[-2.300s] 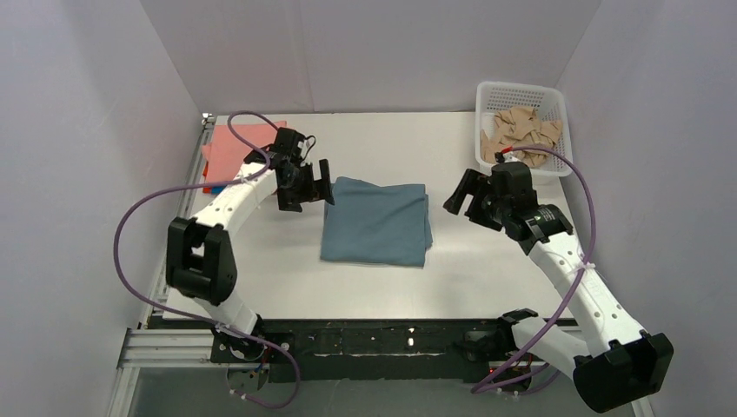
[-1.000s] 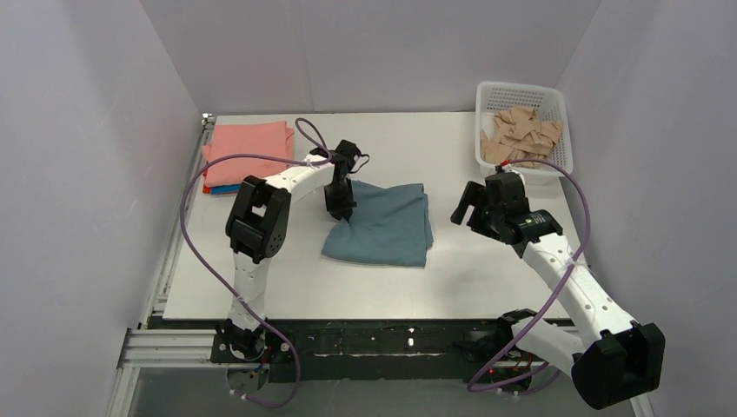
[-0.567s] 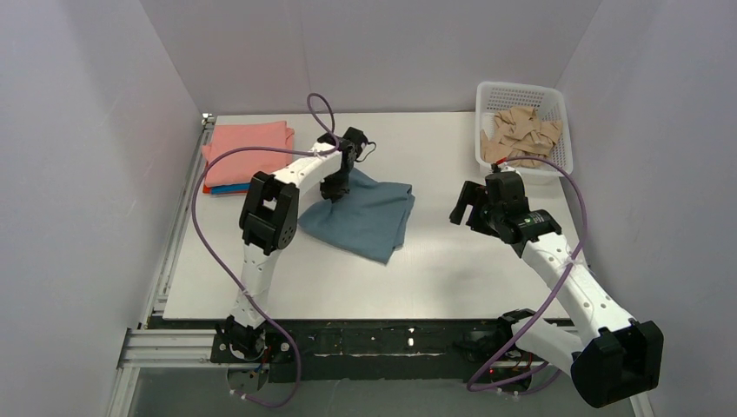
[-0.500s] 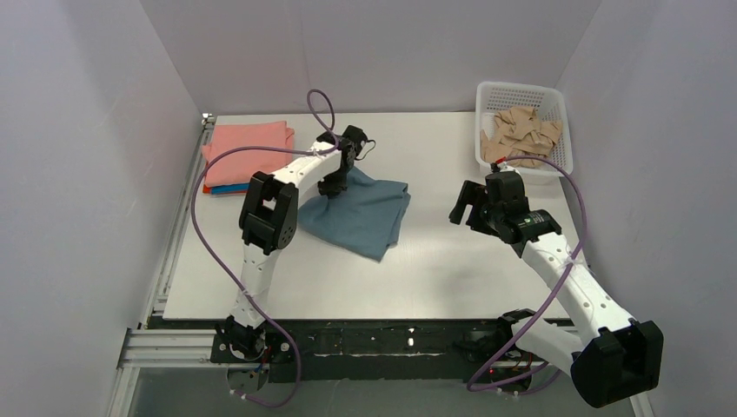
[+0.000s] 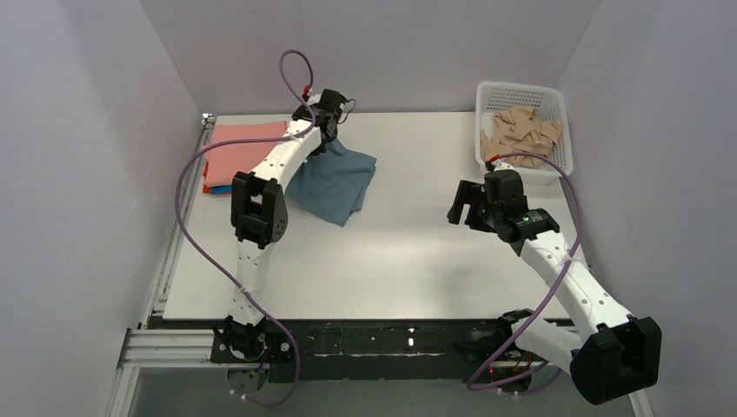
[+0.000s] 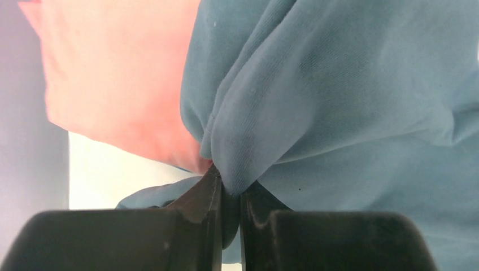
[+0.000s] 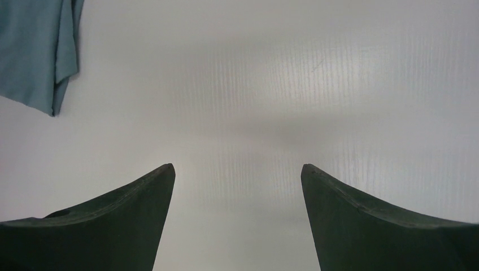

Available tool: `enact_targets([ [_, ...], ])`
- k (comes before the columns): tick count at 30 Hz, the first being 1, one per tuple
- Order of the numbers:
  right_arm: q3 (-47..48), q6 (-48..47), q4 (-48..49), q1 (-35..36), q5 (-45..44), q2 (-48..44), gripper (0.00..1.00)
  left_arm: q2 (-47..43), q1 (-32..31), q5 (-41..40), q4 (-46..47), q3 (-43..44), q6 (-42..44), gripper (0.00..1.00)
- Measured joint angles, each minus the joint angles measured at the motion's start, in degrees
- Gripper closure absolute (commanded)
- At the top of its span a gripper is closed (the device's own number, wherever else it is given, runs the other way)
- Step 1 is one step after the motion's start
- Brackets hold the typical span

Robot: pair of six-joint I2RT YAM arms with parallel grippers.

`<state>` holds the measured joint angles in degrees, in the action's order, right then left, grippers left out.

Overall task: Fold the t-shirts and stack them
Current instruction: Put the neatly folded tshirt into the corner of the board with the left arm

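Up front the right gripper (image 5: 461,207) is hanging wide open, holding nothing, probably just out of the way. Further back the left gripper (image 6: 229,191) is pinching a bunched corner of the grey-blue t-shirt (image 5: 335,182), draping it right beside the salmon-pink stack (image 5: 243,148), likely to top it. White table (image 5: 417,261), plain pale walls (image 5: 391,52) all around.

- Dusty grey-blue t-shirt (image 5: 335,178), folded in layers, lies skewed on the table (image 5: 417,261) left of centre; its rear corner is bunched, lifted and pinched in the closed left hand (image 5: 326,122)
- Salmon-pink t-shirt (image 5: 230,165), folded flat, tops a stack at the rear left, just beside the raised corner
- Bright blue t-shirt (image 5: 222,188) and orange-red t-shirt (image 5: 206,181) show only as thin edges beneath the pink one
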<state>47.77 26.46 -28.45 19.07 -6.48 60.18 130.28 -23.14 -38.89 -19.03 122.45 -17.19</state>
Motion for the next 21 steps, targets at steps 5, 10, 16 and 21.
enact_targets([
  [5,0.0,-0.5,0.0,0.0,0.0,0.2,0.10,1.4,2.9,-2.0,0.2,4.3,3.3,1.00],
  [10,0.0,-1.0,0.3,0.0,0.0,0.9,0.11,1.6,4.7,-2.2,1.0,5.9,9.3,1.00],
  [16,0.0,-1.2,0.3,-0.3,-0.3,2.8,0.11,1.6,5.9,-2.3,1.2,10.4,15.6,1.00],
  [21,0.0,-1.2,0.3,-0.3,-0.7,3.5,0.13,1.6,7.1,-2.6,1.6,12.6,18.5,1.00],
])
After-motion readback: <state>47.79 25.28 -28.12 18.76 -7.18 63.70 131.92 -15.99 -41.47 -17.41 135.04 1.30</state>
